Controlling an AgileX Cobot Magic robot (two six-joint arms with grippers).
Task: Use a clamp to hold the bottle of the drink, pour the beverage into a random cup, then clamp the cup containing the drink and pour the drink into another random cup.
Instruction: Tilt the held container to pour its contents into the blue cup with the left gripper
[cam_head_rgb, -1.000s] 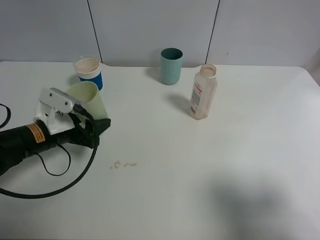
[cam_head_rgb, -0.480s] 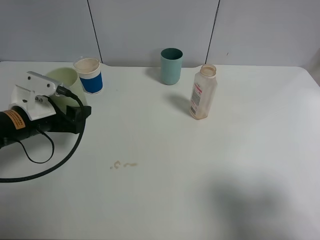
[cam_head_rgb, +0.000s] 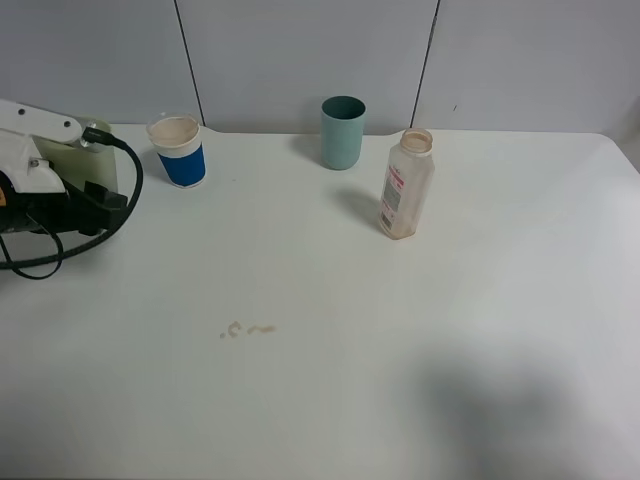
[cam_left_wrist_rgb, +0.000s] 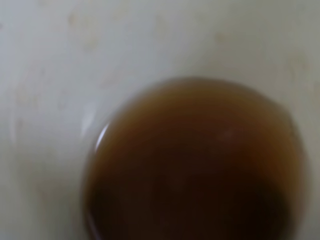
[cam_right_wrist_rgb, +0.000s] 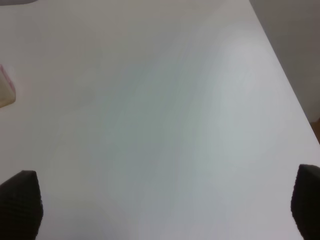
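The white table (cam_head_rgb: 450, 330) is pictured from above. At its far left, a pale green cup (cam_head_rgb: 72, 160) is pinched by the left tool (cam_head_rgb: 100, 195), and brown drink (cam_left_wrist_rgb: 195, 165) is seen inside it. The right tool (cam_right_wrist_rgb: 163, 202) is held spread above the table's right side. The bottle (cam_head_rgb: 405, 185) is stood right of centre, with a teal cup (cam_head_rgb: 343, 132) farther back. A blue-and-white cup (cam_head_rgb: 178, 150) is placed just right of the gripped one. A small spill (cam_head_rgb: 248, 328) is seen nearer.

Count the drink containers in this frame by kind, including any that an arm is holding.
Cups: 3 (pale green cup, blue-and-white paper cup, teal cup)
Bottles: 1 (drink bottle)
Total: 4
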